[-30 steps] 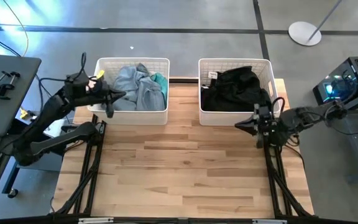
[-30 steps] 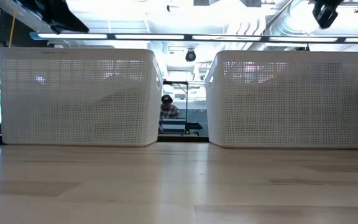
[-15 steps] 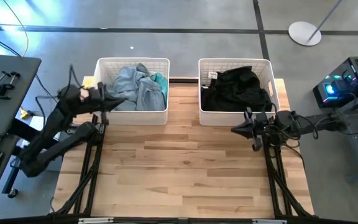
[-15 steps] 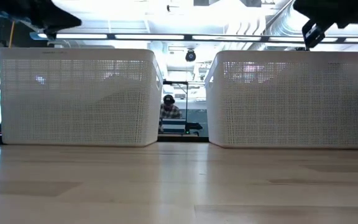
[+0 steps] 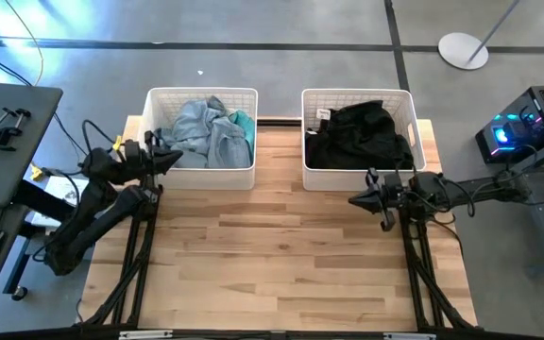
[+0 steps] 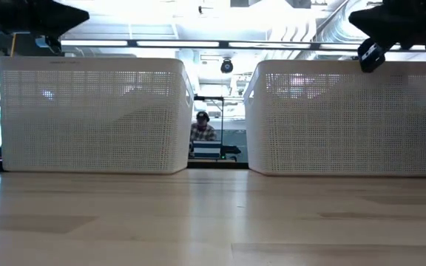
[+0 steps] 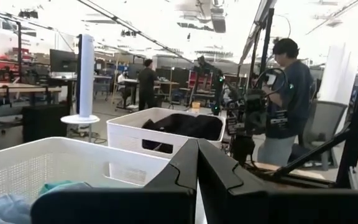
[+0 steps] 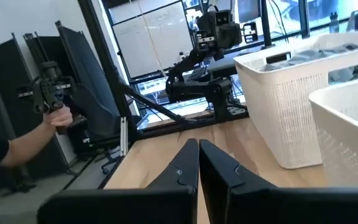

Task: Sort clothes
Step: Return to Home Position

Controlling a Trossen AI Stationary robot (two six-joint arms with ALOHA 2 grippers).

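Where the high view looks straight down, the left gripper [image 5: 172, 159] hangs near the bench's [image 5: 272, 255] left edge, at the front left corner of the left basket [image 5: 201, 92]. The right gripper [image 5: 355, 199] hovers just in front of the right basket [image 5: 357, 92], toward the right edge. Light blue-grey and teal clothes [image 5: 201, 127] lie heaped in the left basket, and black clothes [image 5: 357, 132] in the right one. Open wood runs from the baskets to the near edge, and a gap parts the two baskets.

In the low view both arms sit up at the level of the basket rims, and a person [image 6: 200, 131] shows far off through the gap.

The left wrist view shows the left fingers [image 7: 182, 168] pressed together, clenched on nothing. The right wrist view shows the right fingers [image 8: 185, 168] the same, over bare planks.
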